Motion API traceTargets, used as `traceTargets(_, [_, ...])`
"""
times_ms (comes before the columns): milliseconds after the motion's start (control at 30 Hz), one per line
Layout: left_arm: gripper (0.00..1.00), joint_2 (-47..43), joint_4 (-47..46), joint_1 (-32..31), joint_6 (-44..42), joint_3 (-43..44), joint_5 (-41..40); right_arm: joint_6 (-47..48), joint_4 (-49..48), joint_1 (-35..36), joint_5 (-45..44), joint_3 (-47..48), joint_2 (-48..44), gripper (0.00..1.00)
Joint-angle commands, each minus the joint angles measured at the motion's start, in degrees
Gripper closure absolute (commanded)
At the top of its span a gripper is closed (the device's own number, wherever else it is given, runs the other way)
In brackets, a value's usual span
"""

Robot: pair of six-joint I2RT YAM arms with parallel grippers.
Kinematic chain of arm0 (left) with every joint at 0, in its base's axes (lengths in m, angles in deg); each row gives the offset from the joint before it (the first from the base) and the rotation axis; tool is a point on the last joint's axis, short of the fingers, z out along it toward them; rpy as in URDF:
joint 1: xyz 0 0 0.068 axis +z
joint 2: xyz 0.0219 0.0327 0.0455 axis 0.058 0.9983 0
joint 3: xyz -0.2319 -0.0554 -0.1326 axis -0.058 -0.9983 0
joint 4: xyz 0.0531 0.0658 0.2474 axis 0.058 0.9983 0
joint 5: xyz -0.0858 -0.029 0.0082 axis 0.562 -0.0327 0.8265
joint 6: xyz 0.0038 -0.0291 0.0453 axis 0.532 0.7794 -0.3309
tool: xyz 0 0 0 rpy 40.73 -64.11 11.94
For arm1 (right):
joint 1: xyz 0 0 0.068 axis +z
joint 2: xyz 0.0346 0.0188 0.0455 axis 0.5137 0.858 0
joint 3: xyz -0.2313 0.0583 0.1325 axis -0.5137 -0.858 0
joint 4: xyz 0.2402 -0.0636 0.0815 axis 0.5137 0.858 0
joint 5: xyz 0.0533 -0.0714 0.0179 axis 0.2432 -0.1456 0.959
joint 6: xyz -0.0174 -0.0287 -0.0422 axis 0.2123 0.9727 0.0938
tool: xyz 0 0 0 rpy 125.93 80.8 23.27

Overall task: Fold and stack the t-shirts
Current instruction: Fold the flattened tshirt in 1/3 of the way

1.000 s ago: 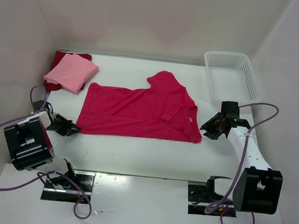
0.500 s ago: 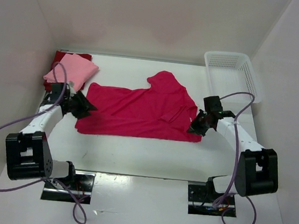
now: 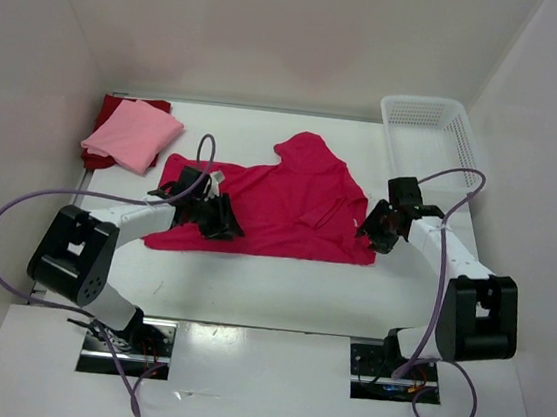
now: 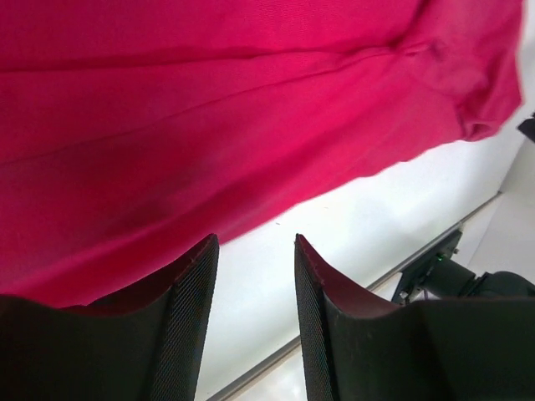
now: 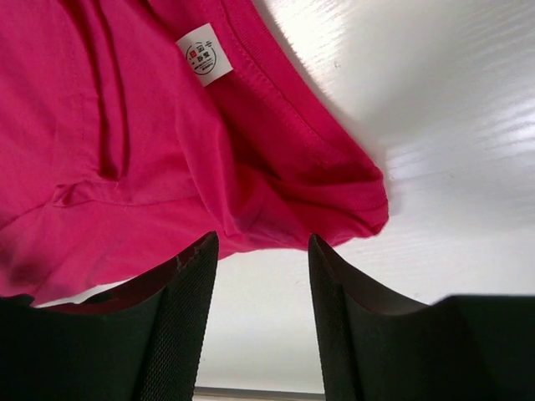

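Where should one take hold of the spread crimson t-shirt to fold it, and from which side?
Probably the near right corner of the crimson t-shirt, coming low from the right: it lies flat, and that edge sits free beside the right pincer.

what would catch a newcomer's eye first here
The bright crimson t-shirt spread out in the middle of the table, with the open left pincer over its left part and the open right pincer at its right edge. At the far left a folded light pink t-shirt lies on a dark red t-shirt, and a white lattice basket sits far right.
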State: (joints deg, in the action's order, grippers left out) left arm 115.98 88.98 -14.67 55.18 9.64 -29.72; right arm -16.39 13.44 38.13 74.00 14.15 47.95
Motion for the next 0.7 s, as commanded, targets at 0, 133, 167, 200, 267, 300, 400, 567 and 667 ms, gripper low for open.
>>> traceTargets(0, [0.51, 3.2, -4.2, 0.1, 0.9, 1.4, -0.4, 2.5, -3.5, -0.1, 1.6, 2.2, 4.5, 0.48])
traceTargets(133, [0.51, 3.8, -4.8, 0.1, 0.9, 0.1, -0.5, 1.4, -7.5, -0.1, 4.1, 1.7, 4.6, 0.62])
traceTargets(167, [0.51, 3.8, -4.8, 0.1, 0.9, 0.1, -0.5, 1.4, -7.6, -0.1, 4.1, 1.7, 5.2, 0.64])
traceTargets(200, [0.51, 3.8, -4.8, 0.1, 0.9, -0.5, -1.2, 1.4, -8.3, -0.1, 4.1, 1.7, 6.0, 0.67])
traceTargets(267, [0.51, 4.4, -4.8, 0.1, 0.4, -1.1, -1.7, 1.4, -8.3, -0.1, 3.4, 1.7, 6.6, 0.77])
traceTargets(300, [0.51, 4.4, -4.1, 0.1, 0.4, -1.1, -1.7, 1.4, -8.3, -0.1, 2.8, 1.7, 7.2, 0.83])
traceTargets(400, [0.51, 4.4, -2.2, 0.6, -0.2, -1.6, -3.8, 0.9, -8.8, -0.1, -0.7, 1.7, 7.2, 0.96])
traceTargets(567, [0.51, 4.4, -0.4, 4.9, -0.2, -4.3, -5.0, 0.3, -8.8, -5.3, -4.3, 1.2, 8.4, 0.97])
traceTargets(667, [0.51, 3.8, -0.4, 7.6, 0.3, -6.1, -5.0, 0.3, -8.8, -5.9, -6.1, 1.2, 11.9, 0.92])
